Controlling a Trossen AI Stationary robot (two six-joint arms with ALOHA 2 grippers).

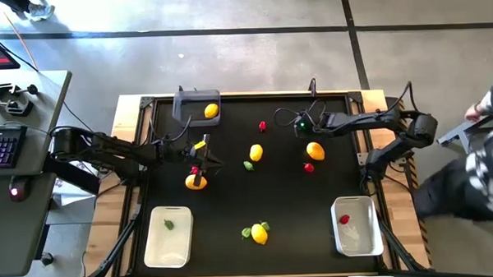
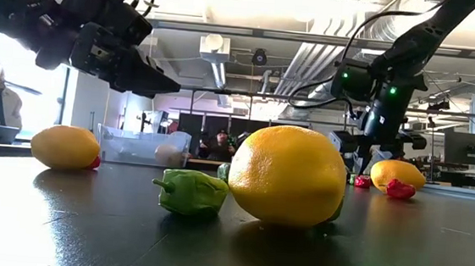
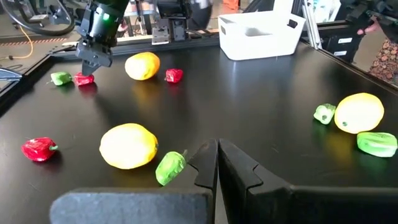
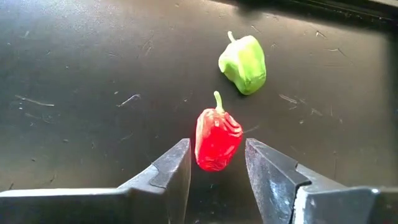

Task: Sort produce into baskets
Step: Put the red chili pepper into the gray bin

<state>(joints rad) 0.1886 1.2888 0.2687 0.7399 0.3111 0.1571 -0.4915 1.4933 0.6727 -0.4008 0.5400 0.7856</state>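
Observation:
My right gripper is open and low over the table's far right part. Its fingers stand on either side of a small red pepper-like piece that lies on the table, and I see no touch. A green piece lies just beyond it. My left gripper is shut and empty above the table's left middle. A yellow fruit and a green piece lie ahead of it. A dark grey bin at the far left holds a yellow fruit.
A white bin at the near left holds a green piece. A white bin at the near right holds a red piece. Loose yellow fruits, red pieces and green pieces lie scattered. A person is at the right.

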